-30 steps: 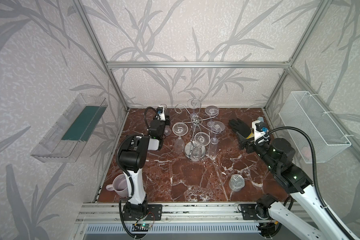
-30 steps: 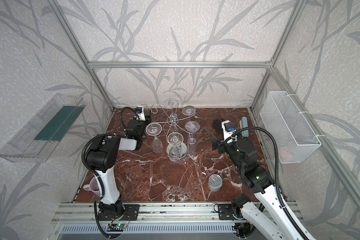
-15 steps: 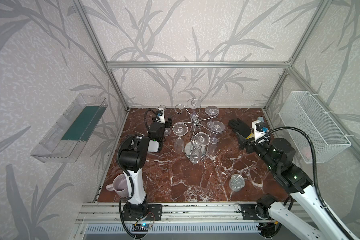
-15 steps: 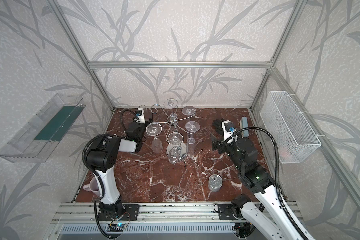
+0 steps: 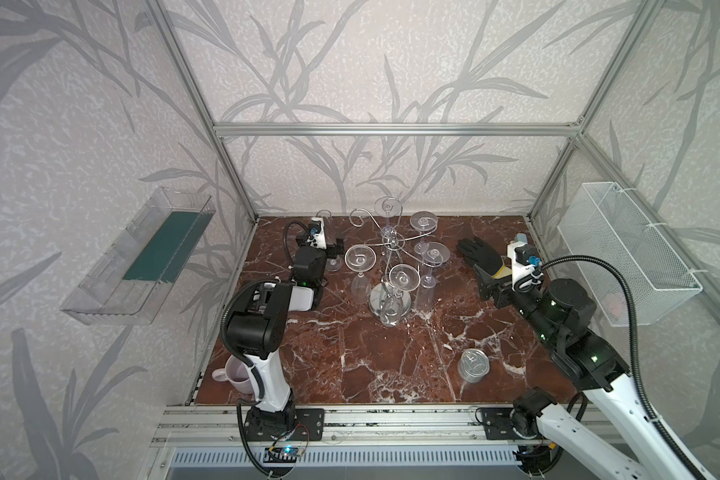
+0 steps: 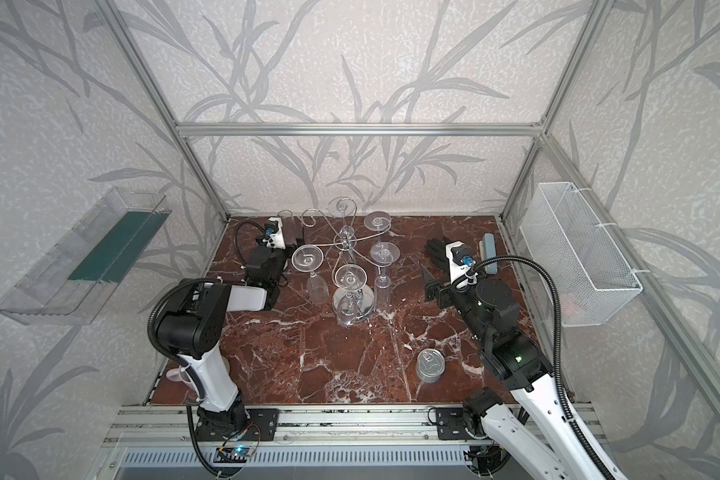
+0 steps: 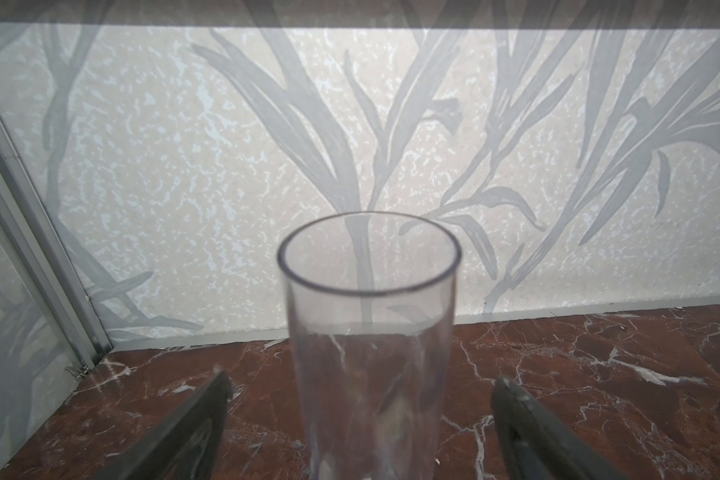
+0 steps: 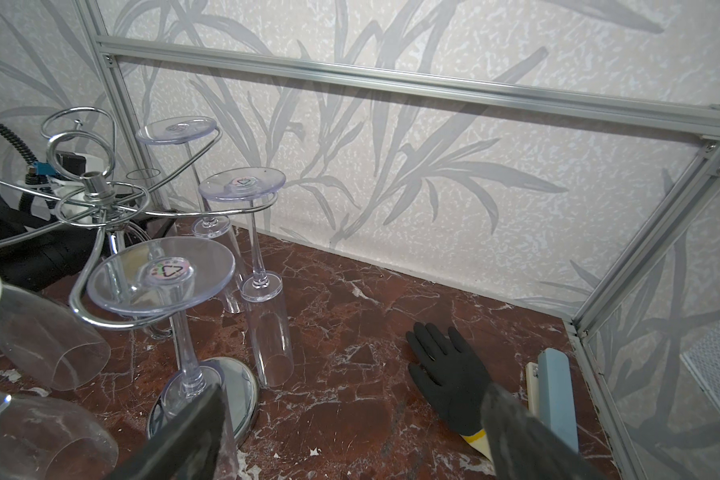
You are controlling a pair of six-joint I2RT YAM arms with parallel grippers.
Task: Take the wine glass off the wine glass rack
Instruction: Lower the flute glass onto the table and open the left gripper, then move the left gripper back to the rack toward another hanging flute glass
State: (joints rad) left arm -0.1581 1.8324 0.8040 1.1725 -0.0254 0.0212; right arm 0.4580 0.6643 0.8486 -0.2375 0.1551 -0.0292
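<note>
Chrome rack (image 5: 391,243) holds five upside-down glasses (image 5: 360,257); one glass (image 7: 368,332) upright on table (image 5: 391,365) between released left claw (image 7: 360,380); right claw (image 8: 354,390) released.

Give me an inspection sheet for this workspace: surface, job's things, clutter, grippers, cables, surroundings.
Surface: red-brown marble tabletop.
Job's things: chrome rack mid-table, five hanging glasses upside down; one upright glass far left.
Clutter: black glove, tin can, pink mug, pale blue item at right edge.
Grippers: left gripper open, jaws either side of the upright glass, not touching; right gripper open, empty, beside the glove.
Cables: black hose on right arm, another on left.
Surroundings: clear tray on left wall, wire basket on right wall.
</note>
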